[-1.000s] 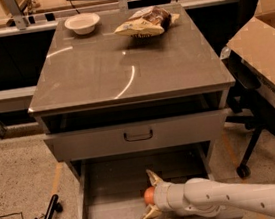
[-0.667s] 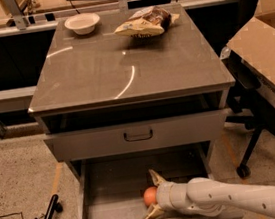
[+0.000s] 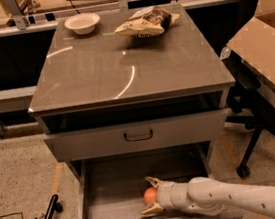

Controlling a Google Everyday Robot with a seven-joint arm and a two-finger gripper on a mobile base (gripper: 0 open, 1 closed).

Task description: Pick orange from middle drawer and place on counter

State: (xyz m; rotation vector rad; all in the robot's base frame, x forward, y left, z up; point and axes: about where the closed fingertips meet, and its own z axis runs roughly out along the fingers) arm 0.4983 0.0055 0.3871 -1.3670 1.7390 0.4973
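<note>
Status: my cream two-finger gripper (image 3: 146, 196) spread around small round orange fruit (image 3: 150, 195).
Fruit sits on the floor of the wide shallow grey metal drawer (image 3: 113, 195); my fingers flank it.

view: single camera | stands: high, in front of the table (image 3: 97, 71) | faces: forward and down | range: medium | gripper (image 3: 146, 196): bottom centre, inside the open middle drawer (image 3: 112, 188)

Counter (image 3: 86, 67) glare; hand (image 3: 146, 197) in dim drawer (image 3: 112, 208)
</note>
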